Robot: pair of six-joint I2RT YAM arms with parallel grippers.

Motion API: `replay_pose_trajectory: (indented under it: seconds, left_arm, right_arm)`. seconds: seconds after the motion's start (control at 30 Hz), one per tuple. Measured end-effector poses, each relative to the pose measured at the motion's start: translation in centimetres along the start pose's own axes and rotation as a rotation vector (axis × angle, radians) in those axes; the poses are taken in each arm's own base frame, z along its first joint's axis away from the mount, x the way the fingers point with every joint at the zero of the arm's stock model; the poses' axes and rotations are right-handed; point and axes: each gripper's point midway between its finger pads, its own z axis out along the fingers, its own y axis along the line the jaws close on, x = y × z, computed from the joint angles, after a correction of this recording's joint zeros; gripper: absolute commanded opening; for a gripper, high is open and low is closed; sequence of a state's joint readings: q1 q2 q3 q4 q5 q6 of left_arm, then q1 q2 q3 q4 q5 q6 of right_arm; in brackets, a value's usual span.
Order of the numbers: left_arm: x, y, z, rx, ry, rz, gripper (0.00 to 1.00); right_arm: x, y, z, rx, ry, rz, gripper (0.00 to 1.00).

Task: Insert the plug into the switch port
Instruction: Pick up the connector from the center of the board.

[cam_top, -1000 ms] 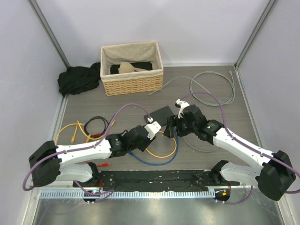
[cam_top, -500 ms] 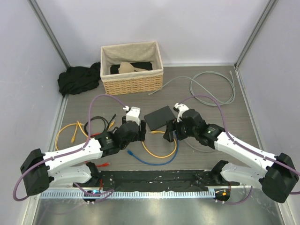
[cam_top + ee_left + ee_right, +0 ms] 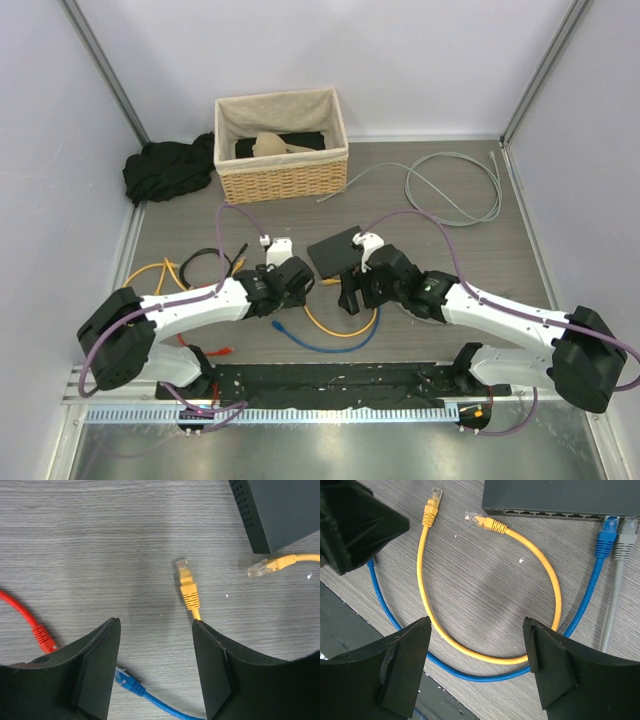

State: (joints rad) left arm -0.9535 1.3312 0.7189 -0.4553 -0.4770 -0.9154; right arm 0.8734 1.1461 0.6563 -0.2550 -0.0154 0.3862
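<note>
The switch (image 3: 335, 250) lies flat around the middle of the desk (image 3: 170, 230), its socket row turned toward the near edge, with a blue cable (image 3: 607, 532) and a grey cable (image 3: 621, 542) plugged in. A yellow cable (image 3: 419, 560) loops before it. One plug (image 3: 482, 521) lies just beside the sockets, not inserted. The other plug (image 3: 186, 582) lies loose between the spread fingers of the left hand (image 3: 155, 625), which grips nothing. The right hand (image 3: 475, 622) hangs open and empty above the loop.

The table (image 3: 100, 540) shows a matt grey wood-grain surface. The switch (image 3: 285, 510) has a smooth, matt dark casing, and the yellow cable (image 3: 190, 596) a smooth plastic jacket with a clear plug (image 3: 181, 566). The basket (image 3: 285, 180) is rough wicker lined with pale cloth (image 3: 280, 103).
</note>
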Motion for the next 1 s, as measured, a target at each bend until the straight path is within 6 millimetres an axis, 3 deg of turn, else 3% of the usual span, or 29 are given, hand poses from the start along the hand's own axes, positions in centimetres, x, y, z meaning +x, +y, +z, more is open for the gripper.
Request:
replay_pose_trajectory:
  seconds: [0.27, 0.43, 0.6, 0.7, 0.87, 1.0]
  left_arm:
    - [-1.0, -2.1, 0.9, 0.025, 0.017, -0.006, 0.63]
    - [-1.0, -1.7, 1.6, 0.002, 0.034, -0.020, 0.58]
    - [0.4, -1.3, 2.8, -0.028, 0.084, -0.004, 0.51]
    - [1.0, -1.3, 3.4, -0.043, 0.109, 0.007, 0.43]
    - [0.8, -2.3, 3.7, -0.030, 0.118, -0.003, 0.11]
    - [0.8, -2.5, 3.7, -0.018, 0.118, -0.024, 0.01]
  right_arm:
    - [1.4, -0.9, 0.8, 0.039, -0.012, -0.014, 0.82]
    - [1.3, -1.1, 0.8, 0.048, -0.024, -0.007, 0.82]
    - [1.4, -1.2, 0.9, 0.046, -0.030, -0.004, 0.82]
    - [1.6, -1.2, 0.9, 0.047, -0.028, -0.003, 0.82]
    - [1.6, -1.2, 1.0, 0.044, -0.032, -0.002, 0.82]
    - [1.4, -1.1, 1.0, 0.041, -0.038, -0.002, 0.82]
